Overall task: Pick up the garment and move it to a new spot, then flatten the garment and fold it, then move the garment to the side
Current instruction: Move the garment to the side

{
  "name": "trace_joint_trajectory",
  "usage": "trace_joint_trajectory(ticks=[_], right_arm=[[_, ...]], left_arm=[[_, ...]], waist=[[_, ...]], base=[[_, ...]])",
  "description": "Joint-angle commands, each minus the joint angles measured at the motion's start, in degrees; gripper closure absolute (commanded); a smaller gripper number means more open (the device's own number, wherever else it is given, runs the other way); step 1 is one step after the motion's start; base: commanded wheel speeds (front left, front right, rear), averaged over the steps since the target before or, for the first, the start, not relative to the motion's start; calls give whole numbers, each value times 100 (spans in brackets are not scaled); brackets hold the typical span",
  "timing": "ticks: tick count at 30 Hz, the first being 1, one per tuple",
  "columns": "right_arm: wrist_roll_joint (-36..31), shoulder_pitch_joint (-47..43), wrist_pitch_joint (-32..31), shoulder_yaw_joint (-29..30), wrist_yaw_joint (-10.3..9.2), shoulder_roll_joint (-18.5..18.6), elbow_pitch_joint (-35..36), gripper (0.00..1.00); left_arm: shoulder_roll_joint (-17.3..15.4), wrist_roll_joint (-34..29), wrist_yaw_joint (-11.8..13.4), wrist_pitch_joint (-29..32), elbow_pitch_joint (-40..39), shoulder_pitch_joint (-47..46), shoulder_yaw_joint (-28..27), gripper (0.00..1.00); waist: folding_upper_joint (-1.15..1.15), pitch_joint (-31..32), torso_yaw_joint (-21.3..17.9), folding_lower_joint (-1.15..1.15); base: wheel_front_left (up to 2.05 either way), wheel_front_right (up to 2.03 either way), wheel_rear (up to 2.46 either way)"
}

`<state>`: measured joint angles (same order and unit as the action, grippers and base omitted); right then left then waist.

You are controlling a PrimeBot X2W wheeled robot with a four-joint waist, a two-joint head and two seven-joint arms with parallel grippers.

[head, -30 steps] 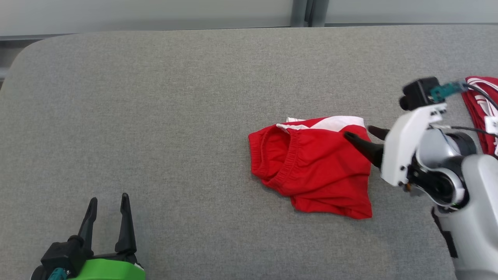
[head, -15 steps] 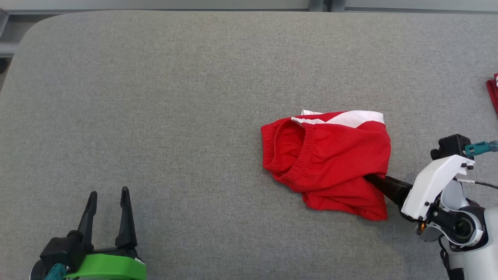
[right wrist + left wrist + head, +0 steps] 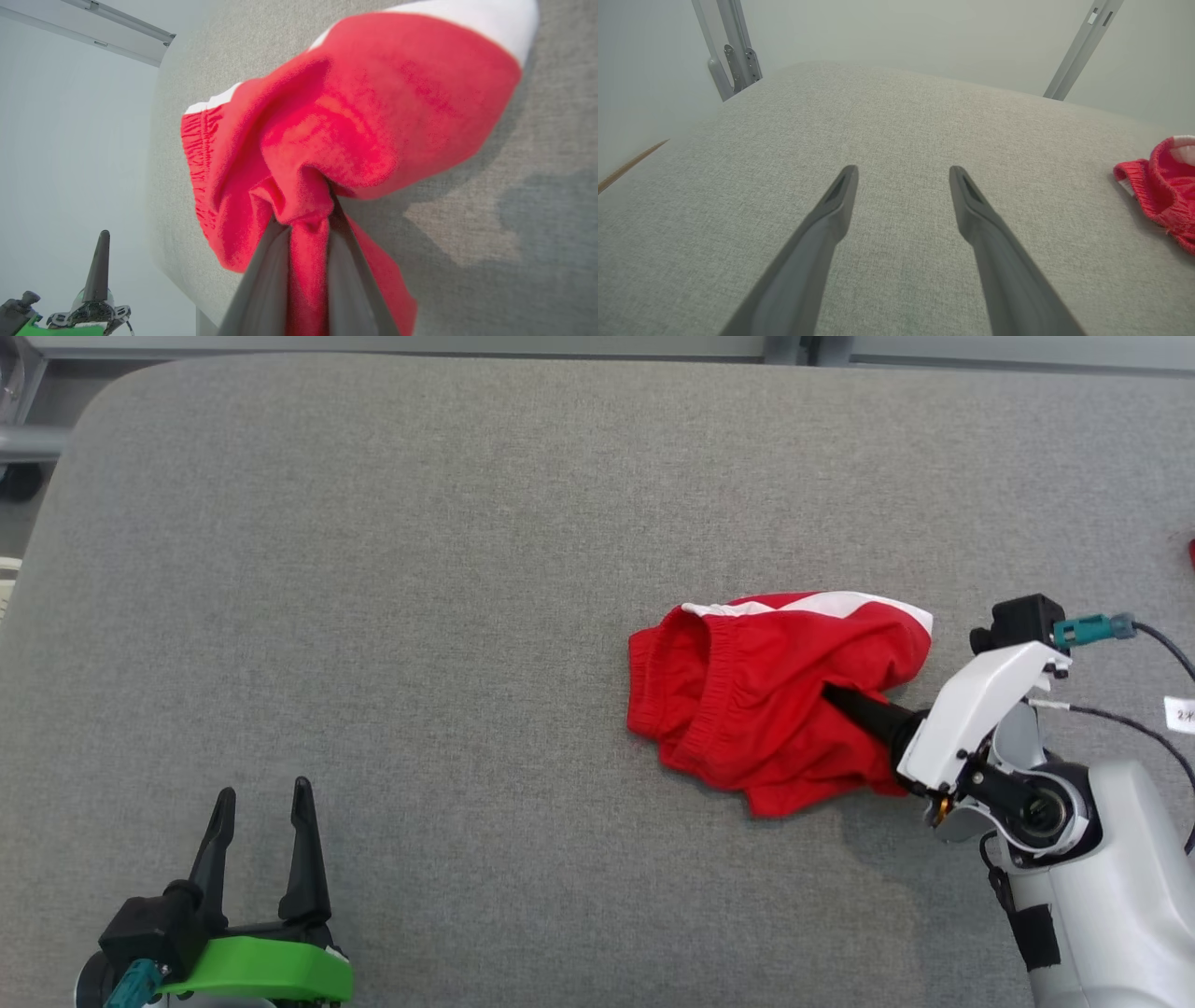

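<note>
1. Garment (image 3: 747, 709), head view: red cloth with a gathered elastic waistband at its left and a white band along its far edge. It is crumpled in a loose heap right of centre on the grey padded surface (image 3: 420, 569). The right gripper (image 3: 829, 693) reaches in from the right, its dark fingers buried in a fold near the heap's middle, and the cloth puckers toward them. The left gripper (image 3: 261, 798) sits at the lower left, well apart from the garment, with its fingers spread and nothing between them.
2. Left wrist view: the left gripper (image 3: 903, 172) holds its two fingers apart above the bare grey padded surface (image 3: 896, 107). The garment (image 3: 1167, 186) shows at the right edge as a ribbed red waistband with a little white, well apart from the fingers.
3. Right wrist view: the right gripper (image 3: 303, 219) is clamped on a bunched twist of the garment (image 3: 355, 116), the cloth squeezed between its fingers. From the pinch the red fabric fans out, with the elastic hem at the left and the white band at the top right. It casts a shadow on the grey padded surface (image 3: 537, 186). The left gripper (image 3: 100, 261) shows in the bottom left corner.
</note>
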<state>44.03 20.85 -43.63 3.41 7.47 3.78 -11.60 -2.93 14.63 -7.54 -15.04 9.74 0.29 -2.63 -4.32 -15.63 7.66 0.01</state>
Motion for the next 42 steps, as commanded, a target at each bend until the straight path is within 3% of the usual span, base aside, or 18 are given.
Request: trace_joint_trajectory(ticks=[1, 6, 10, 12, 13, 15, 25, 32, 42], right_arm=[[125, 169, -178, -50, 4, 61, 117, 100], [379, 505, -1040, -97, 4, 140, 530, 100], [188, 679, -1692, -112, 4, 385, 818, 100], [59, 714, -1959, -132, 4, 561, 930, 100], [59, 714, -1959, -132, 4, 561, 930, 100], [-62, 687, -2101, -173, 4, 787, 1055, 100], [-150, 627, -2192, -603, 4, 1365, 1448, 100], [-246, 712, -2043, -804, 4, 1853, 1274, 100], [-276, 499, -1471, -863, 4, 2222, 901, 100]], left_arm=[[-1, 15, 10, -15, 10, 45, -36, 0], [-1, 86, 10, -15, 8, 162, -58, 0], [-3, 120, 10, -15, -28, 164, -47, 0], [-4, 137, 10, -15, -40, 151, -29, 0], [-4, 137, 10, -15, -40, 151, -29, 0], [-4, 159, 10, -15, -57, 124, -18, 0], [-3, 241, 33, -15, -71, 66, -8, 0], [-4, 211, 33, -15, -102, -93, 30, 0], [-4, 58, 26, -15, -344, -89, -46, 0]], waist=[[-68, 29, -3, -1], [-252, -19, -42, -1], [-392, -127, -58, -1], [-447, -183, -44, -1], [-447, -183, -44, -1], [-480, -234, -26, -1], [-485, -367, -61, -1], [-485, -475, -130, -1], [-485, -668, -797, -1]], base=[[52, 52, 52], [87, 87, 87], [52, 52, 52], [1, 1, 1], [0, 0, 0], [0, 0, 0], [0, 0, 0], [0, 0, 0], [0, 0, 0]])
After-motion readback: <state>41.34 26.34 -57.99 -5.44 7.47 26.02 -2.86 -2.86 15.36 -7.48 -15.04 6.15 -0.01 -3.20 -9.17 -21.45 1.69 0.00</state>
